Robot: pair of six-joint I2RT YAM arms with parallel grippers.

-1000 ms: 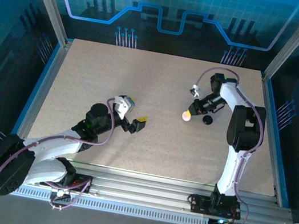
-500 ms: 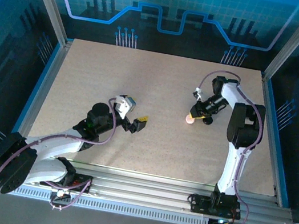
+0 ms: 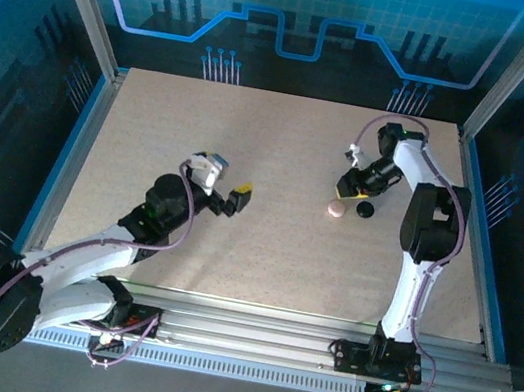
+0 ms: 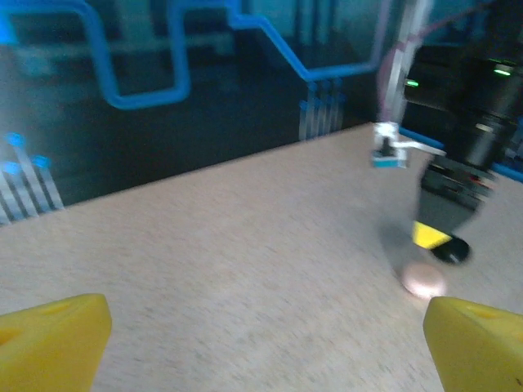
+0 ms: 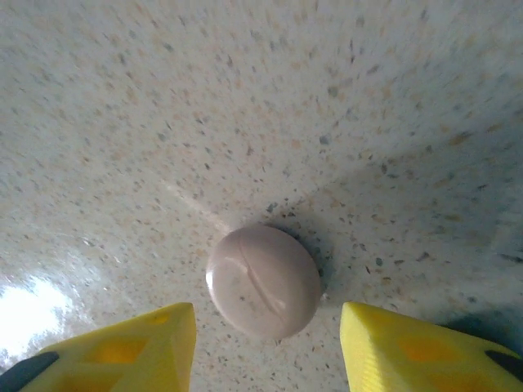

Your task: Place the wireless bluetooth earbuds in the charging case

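Charging case: the charging case [image 5: 263, 280] is a pale pink puck lying flat on the table [image 3: 203, 125], right of centre in the top view. A seam runs across its upper face and no opening shows, so I judge the lid to be shut.
Other object: a round black puck about as large as the case lies just beside the case at its 3 o'clock in the top view. It is too big to be an earbud. I cannot make out any whitish pieces.
Right gripper: the right gripper [image 3: 353, 186] is at about 1 o'clock of the case, close over it. In the right wrist view its yellow fingers [image 5: 122, 343] are spread to either side of the case, with table showing in both gaps. It is released and grasps nothing.
Left gripper: the left gripper [image 3: 233, 199] is well apart at 9 o'clock of the case and aimed toward it. Its fingers are spread wide with bare table between them, so it is released and empty.
Done so far: nothing, by my reading. No earbud is seated in the case, and neither arm holds anything.
Left to do: secure the case, open the lid, pick up each earbud, seat it in its well, and possibly close the case.
Step in hand (judgement): the right arm is lined up for a pinch on the case.
Risk: the round, smooth puck may slide or squirt out of a pinch.
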